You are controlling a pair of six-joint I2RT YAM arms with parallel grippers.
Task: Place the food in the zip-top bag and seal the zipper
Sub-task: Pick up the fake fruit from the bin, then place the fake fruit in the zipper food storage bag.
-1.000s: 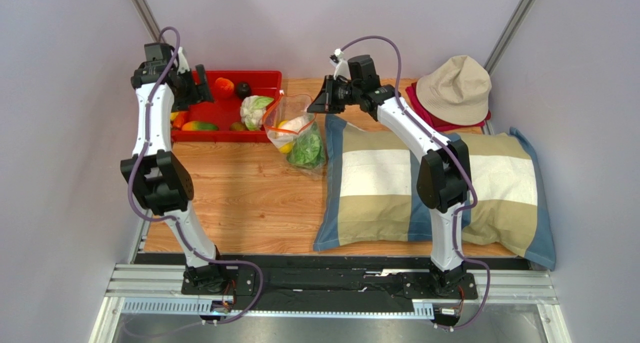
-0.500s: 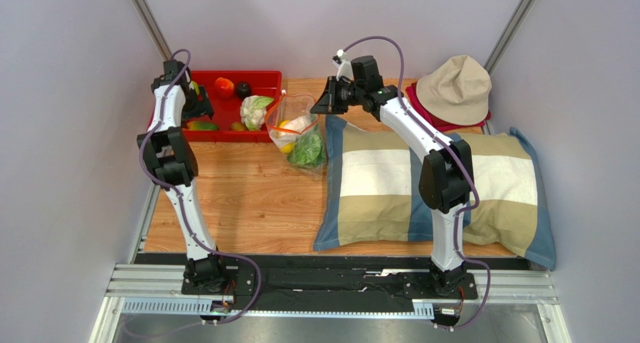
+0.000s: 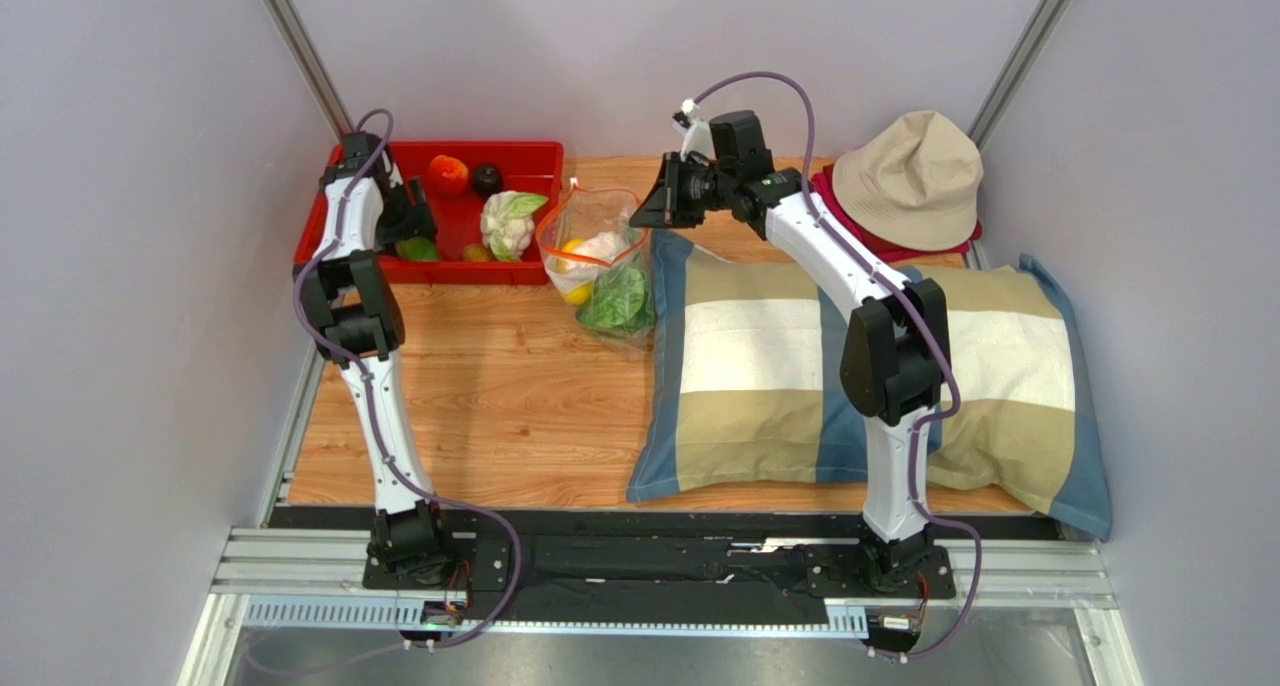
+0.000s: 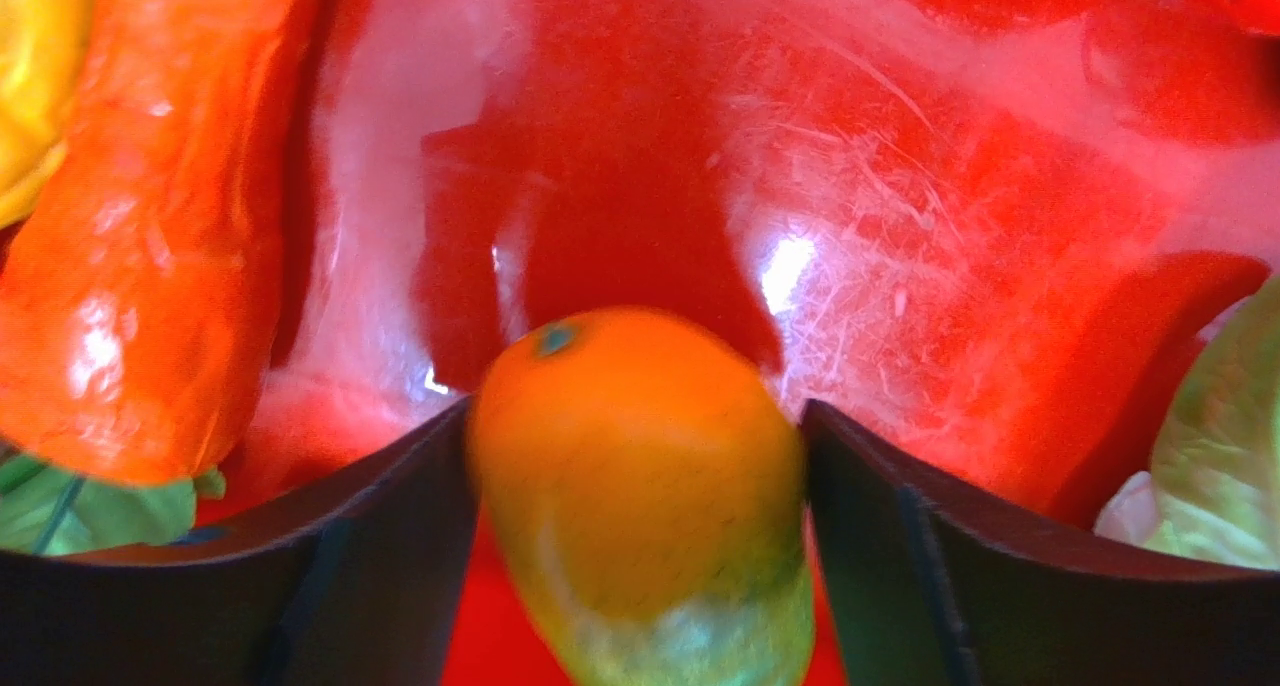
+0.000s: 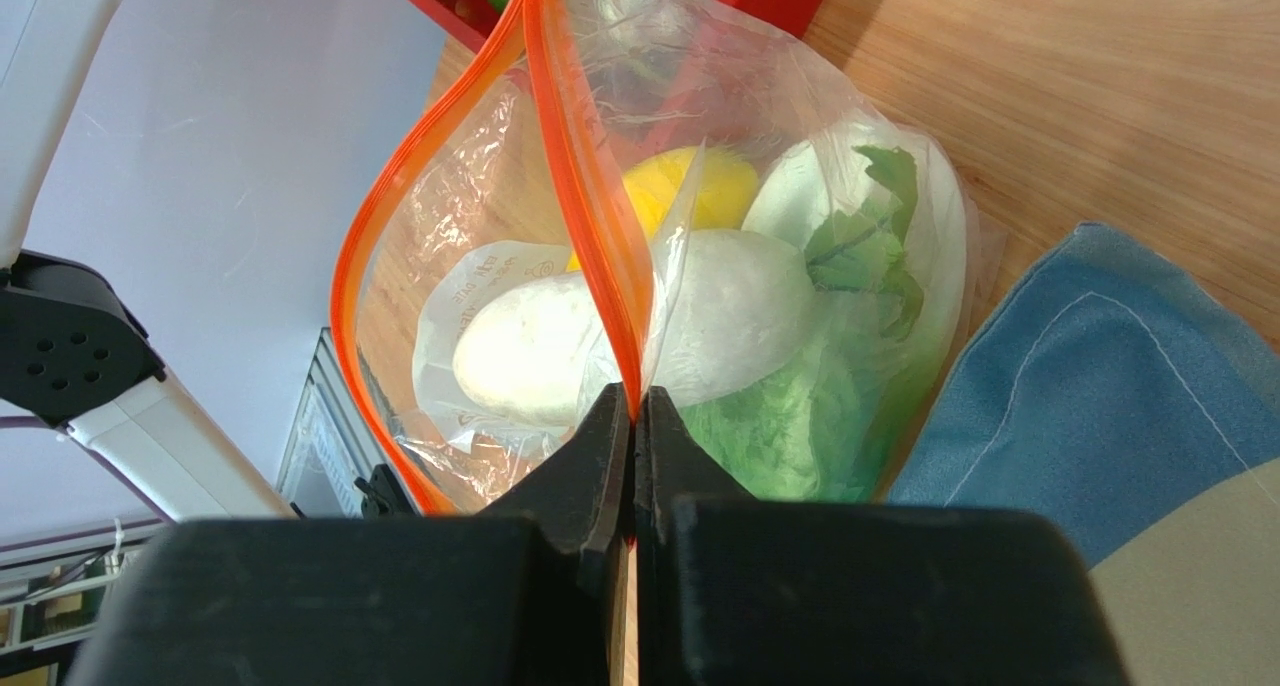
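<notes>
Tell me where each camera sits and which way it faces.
Top external: above and behind the bases, looking down on the table; the left arm and right arm show whole.
Left wrist: on the left arm, facing down into the red tray; the left end effector straddles an orange-green fruit.
Right wrist: on the right arm, facing the zip-top bag; the right end effector pinches its zipper.
Shared: top and right wrist both show the bag.

My left pincer (image 4: 634, 431) is black, the fruit (image 4: 639, 491) orange (fading to green at one end), the tray (image 4: 932, 191) red, the zipper (image 5: 583, 191) orange-red, the pillow (image 3: 736, 341) checked tan, white and blue.
</notes>
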